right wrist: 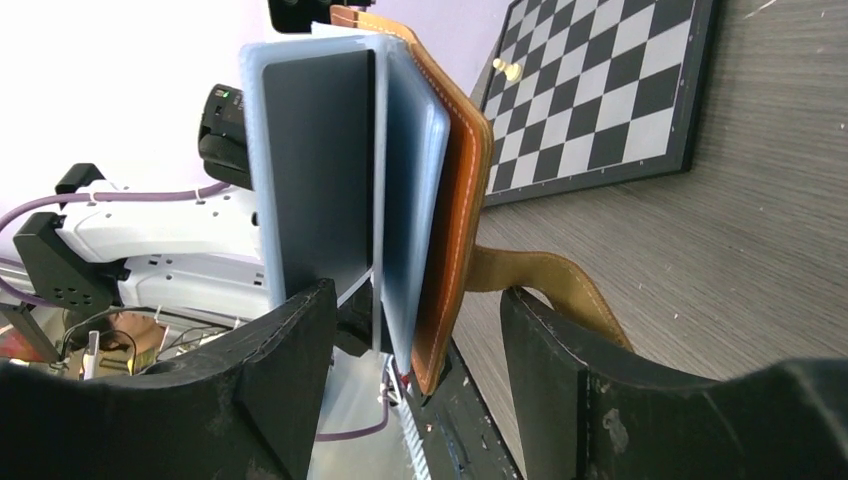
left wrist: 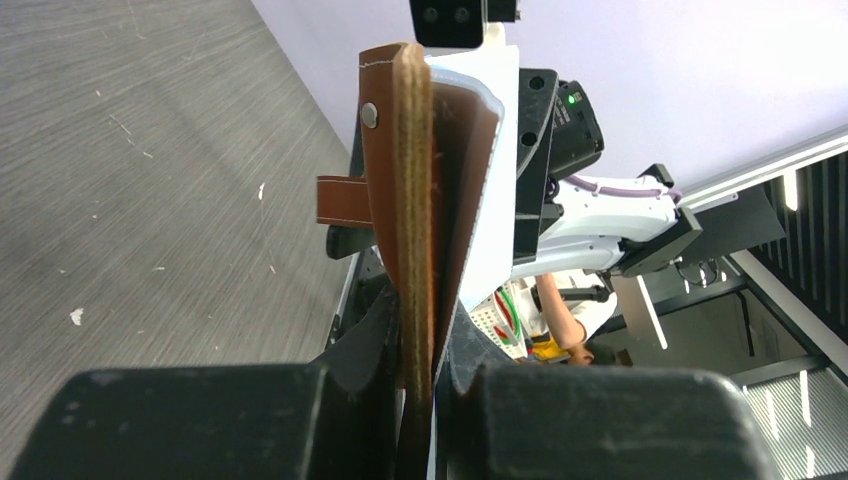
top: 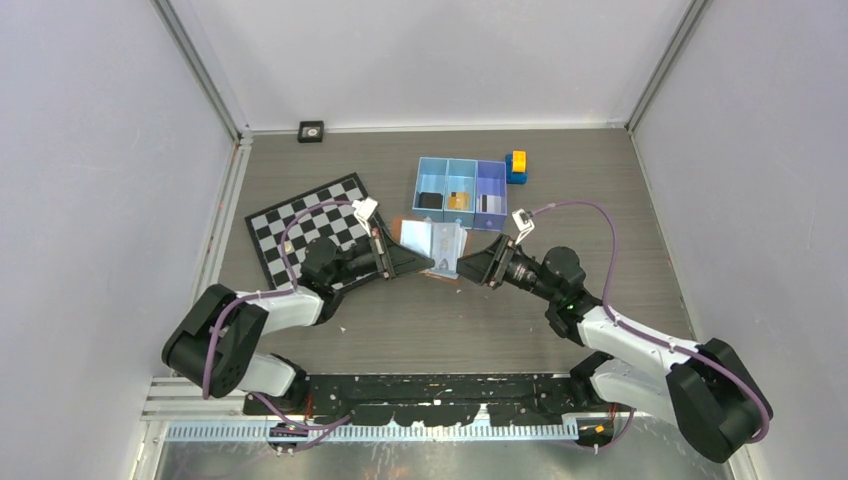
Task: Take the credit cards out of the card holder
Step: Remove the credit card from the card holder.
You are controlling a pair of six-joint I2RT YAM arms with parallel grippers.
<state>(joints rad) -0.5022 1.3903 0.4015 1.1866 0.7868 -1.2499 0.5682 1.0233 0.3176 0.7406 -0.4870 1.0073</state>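
Card holder held off the tabletop near its middle, on the near side of the blue tray. Left fingers clamped shut on its brown cover edge. Right fingers wide open, holding nothing, straddling the whole holder, leather and strap included. Dark card sits in a pale sleeve facing the right wrist camera.

Judgement: card extraction has not started. Shift the right fingers further over the holder, then pinch it. The left grip must yield as the right takes the holder.
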